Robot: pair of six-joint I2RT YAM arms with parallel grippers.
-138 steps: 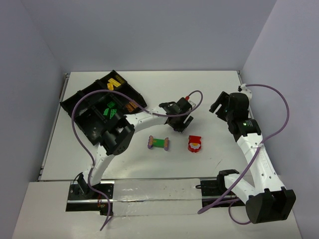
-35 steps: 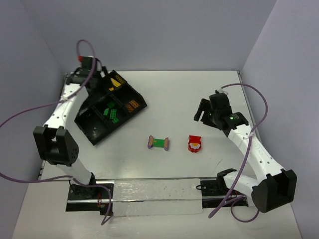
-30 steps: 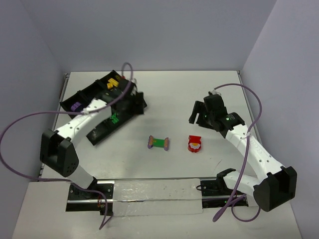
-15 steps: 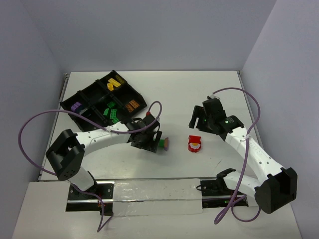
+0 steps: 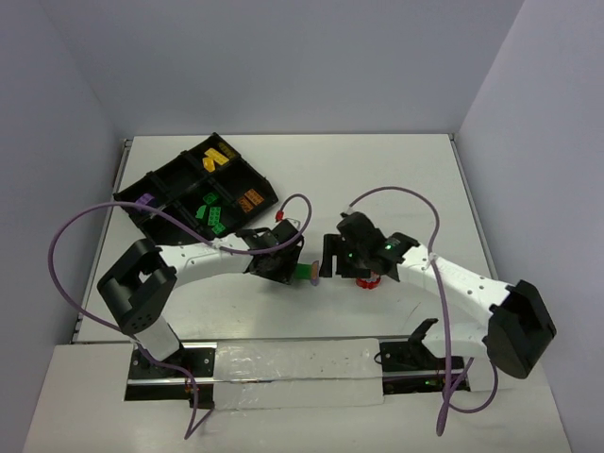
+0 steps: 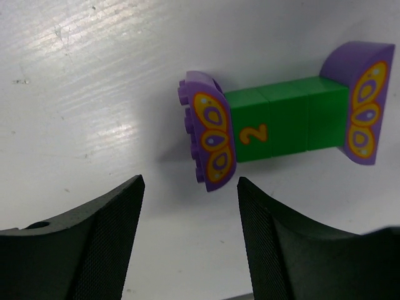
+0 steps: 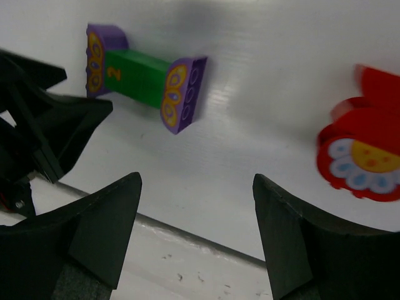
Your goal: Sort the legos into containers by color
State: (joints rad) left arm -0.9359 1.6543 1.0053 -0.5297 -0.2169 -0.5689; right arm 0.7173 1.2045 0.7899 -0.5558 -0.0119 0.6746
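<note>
a white table (image 5: 377,179) fills the floor of a booth with pale lavender walls (image 5: 283,66), and both arms reach in from the near edge towards its middle. the purple-ended green bar (image 5: 306,274) lies flat on the bare table there, outside any compartment, its green middle printed with a yellow "2" and each purple end patterned in orange. the left gripper (image 6: 189,187) hangs low over one purple end; its two dark fingers (image 6: 106,237) stand apart with nothing between them, and the end cap sits just beyond the tips, in line with the gap, with neither pad touching it. the right gripper (image 7: 197,181) comes in from the other side, jaws also spread wide and empty, the gap over bare table. in the right wrist view the bar lies ahead to the left, and the red-and-white brick (image 7: 365,156), round with a flower face, lies ahead to the right, near the bar but apart from it. from above, the right gripper covers most of that brick. the black divided tray (image 5: 175,175) sits at the far left, well apart from the bar, with yellow bricks (image 5: 219,157), orange bricks (image 5: 249,200), green bricks (image 5: 209,209) and a purple brick (image 5: 144,200) each in a compartment of their own.
</note>
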